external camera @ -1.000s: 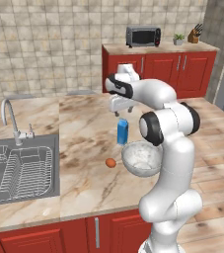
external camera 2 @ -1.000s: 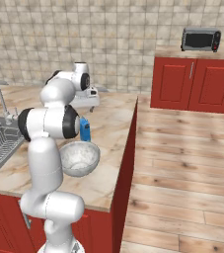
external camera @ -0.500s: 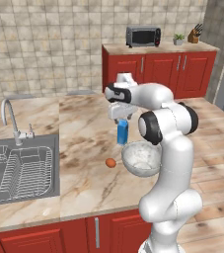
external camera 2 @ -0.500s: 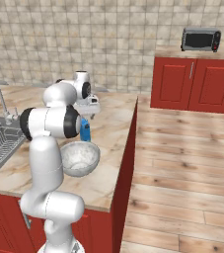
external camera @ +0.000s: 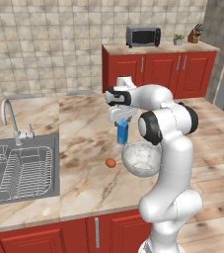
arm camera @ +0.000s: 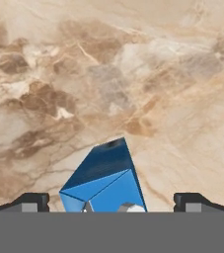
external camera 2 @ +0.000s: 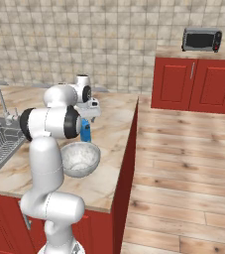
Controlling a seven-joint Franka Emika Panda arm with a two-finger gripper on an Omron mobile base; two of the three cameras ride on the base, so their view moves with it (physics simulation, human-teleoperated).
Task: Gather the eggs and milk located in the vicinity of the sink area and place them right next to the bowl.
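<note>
Marble-patterned stone in beige and brown veining makes up the counter (external camera: 84, 128), a smooth, glossy slab that fills the middle of the left base view and rests on red cabinet fronts. At the centre of that view stands the milk (external camera: 122, 132), a small upright blue carton with flat faces and sharp edges; it stands just behind the bowl and, in the hand view, appears at the lower middle as an angular blue box (arm camera: 106, 180) with a paler top near the bottom edge. The tool (external camera: 121, 118) hangs directly above the carton with its two dark fingertips (arm camera: 32, 201) spread wide at the lower corners of the hand view, one on each side of the carton and apart from it, pinching nothing. Just right of centre sits the bowl (external camera: 141, 159), wide and round with a speckled grey-white surface and a pale hollow that holds nothing visible; in the right base view it lies at the lower left (external camera 2: 79, 158), partly behind the white arm. The egg (external camera: 111, 162), a small smooth brown-orange oval, lies on the stone just left of the bowl, near it but not touching. At the left edge, the sink (external camera: 19, 170) is a recessed grey steel basin holding a wire dish rack (external camera: 27, 173), with a curved chrome faucet (external camera: 11, 121) rising behind it. A boxy dark toaster oven (external camera: 143, 36) sits on the far cabinets in the upper middle.
</note>
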